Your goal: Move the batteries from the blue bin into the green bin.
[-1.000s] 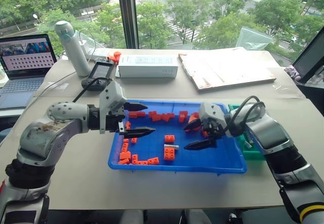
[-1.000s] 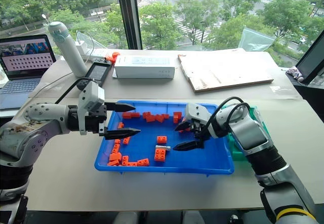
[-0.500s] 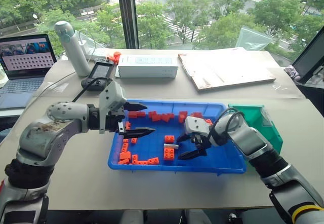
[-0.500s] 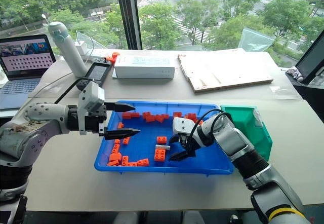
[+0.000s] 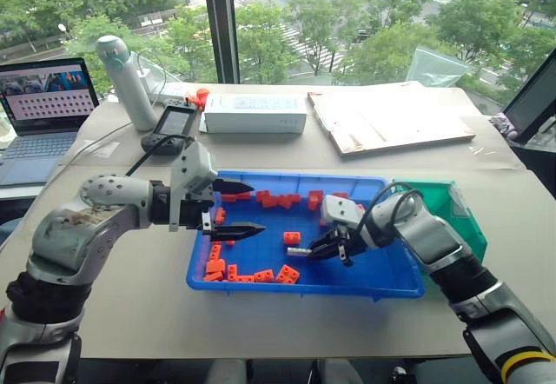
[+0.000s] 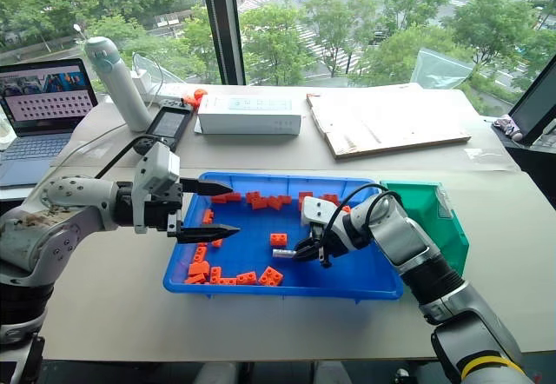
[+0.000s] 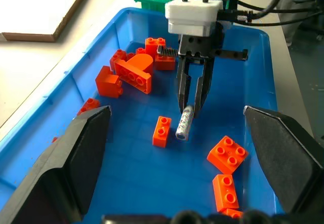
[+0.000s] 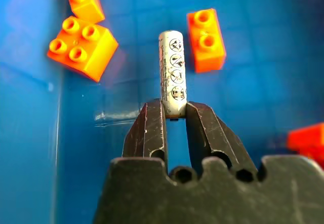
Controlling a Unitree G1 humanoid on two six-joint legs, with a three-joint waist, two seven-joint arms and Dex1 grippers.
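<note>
One battery lies inside the blue bin, just right of centre in the head views. It is a grey-silver cylinder whose long axis runs along the line of the right tool, its free end pointing toward frame left. That tool has closed its two black fingers onto the near end of the battery, low over the bin floor; whether the battery is lifted clear cannot be told.

The left tool hangs over the left part of the blue bin with its fingers spread wide, holding nothing.

The green bin stands touching the blue bin's right end.

Orange bricks lie scattered through the blue bin: one just above the battery in frame, a few along the lower edge, a cluster along the top wall and a line down the left side.

At the back of the desk are a white box, a flat board, a white bottle, a black handheld device, and a laptop at far left.
</note>
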